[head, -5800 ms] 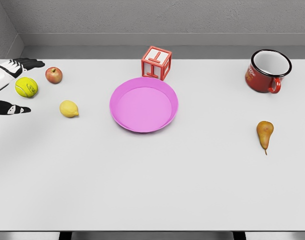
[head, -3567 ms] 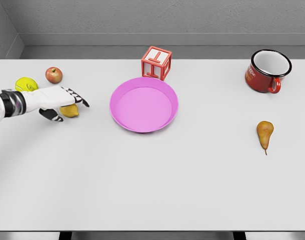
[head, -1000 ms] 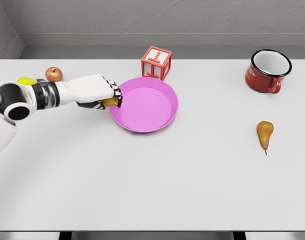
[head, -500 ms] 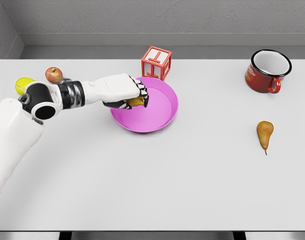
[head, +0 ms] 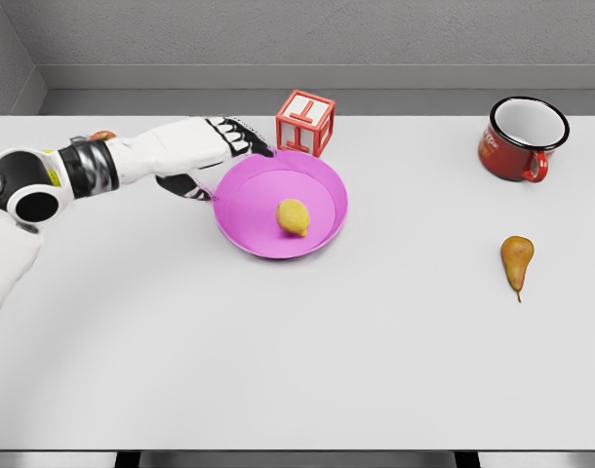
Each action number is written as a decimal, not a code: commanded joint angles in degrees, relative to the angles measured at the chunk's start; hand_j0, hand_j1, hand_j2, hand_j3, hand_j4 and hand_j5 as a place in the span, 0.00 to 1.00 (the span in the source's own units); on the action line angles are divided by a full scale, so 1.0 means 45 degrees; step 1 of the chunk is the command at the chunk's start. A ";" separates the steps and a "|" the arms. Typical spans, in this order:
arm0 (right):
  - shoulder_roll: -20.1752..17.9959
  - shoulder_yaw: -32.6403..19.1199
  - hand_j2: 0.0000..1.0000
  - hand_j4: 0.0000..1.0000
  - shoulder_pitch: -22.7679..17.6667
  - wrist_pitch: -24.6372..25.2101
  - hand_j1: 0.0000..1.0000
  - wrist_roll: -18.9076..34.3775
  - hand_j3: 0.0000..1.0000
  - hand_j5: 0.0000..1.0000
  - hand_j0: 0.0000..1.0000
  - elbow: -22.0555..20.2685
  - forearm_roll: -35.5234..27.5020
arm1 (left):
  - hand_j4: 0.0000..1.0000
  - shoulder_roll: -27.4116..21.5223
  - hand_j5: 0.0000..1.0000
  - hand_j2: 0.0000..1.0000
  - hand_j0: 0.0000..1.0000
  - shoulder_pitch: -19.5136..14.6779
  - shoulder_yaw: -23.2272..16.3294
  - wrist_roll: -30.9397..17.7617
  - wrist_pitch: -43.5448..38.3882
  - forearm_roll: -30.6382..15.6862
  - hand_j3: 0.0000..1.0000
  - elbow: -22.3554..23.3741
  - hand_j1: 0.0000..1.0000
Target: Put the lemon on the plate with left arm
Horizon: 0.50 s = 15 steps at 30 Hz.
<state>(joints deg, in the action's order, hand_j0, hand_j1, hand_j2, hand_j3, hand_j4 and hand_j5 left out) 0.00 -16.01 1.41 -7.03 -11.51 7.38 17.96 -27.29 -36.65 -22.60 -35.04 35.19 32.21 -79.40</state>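
Since the lemon (head: pixel 294 216) lies inside the plate (head: pixel 241 232) | left hand (head: pixel 202 156) at plate's left rim, fingers (head: pixel 241 135) spread, empty | lemon right of hand, apart

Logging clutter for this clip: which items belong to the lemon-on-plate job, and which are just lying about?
Job items:
lemon, lying in the plate
pink plate
left hand, fingers open, at the plate's left rim

Lying about:
red letter block
red mug
pear
apple, mostly hidden behind the left arm
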 commanded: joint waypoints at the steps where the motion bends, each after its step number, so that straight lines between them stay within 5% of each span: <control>1: 0.0000 0.0003 1.00 1.00 0.0000 0.0000 1.00 0.0000 1.00 1.00 1.00 0.0000 -0.0008 | 1.00 -0.0986 1.00 1.00 1.00 0.0000 0.0958 0.0009 -0.0043 -0.0652 1.00 0.0008 1.00; 8: 0.0000 0.0003 1.00 1.00 0.0019 0.0000 1.00 0.0000 1.00 1.00 1.00 0.0000 -0.0008 | 1.00 -0.2647 1.00 1.00 1.00 0.1602 0.2775 0.0009 -0.0043 -0.2508 1.00 0.0027 1.00; 15: 0.0000 0.0003 1.00 1.00 0.0019 0.0000 1.00 0.0000 1.00 1.00 1.00 0.0000 -0.0008 | 1.00 -0.2569 1.00 1.00 1.00 0.1641 0.2873 0.0009 -0.0043 -0.2508 1.00 -0.0012 1.00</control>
<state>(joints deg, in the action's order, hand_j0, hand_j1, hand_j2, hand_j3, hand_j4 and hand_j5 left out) 0.00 -16.03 1.41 -7.03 -11.51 7.38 17.95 -38.77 -28.30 -9.76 -35.04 35.17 21.48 -79.38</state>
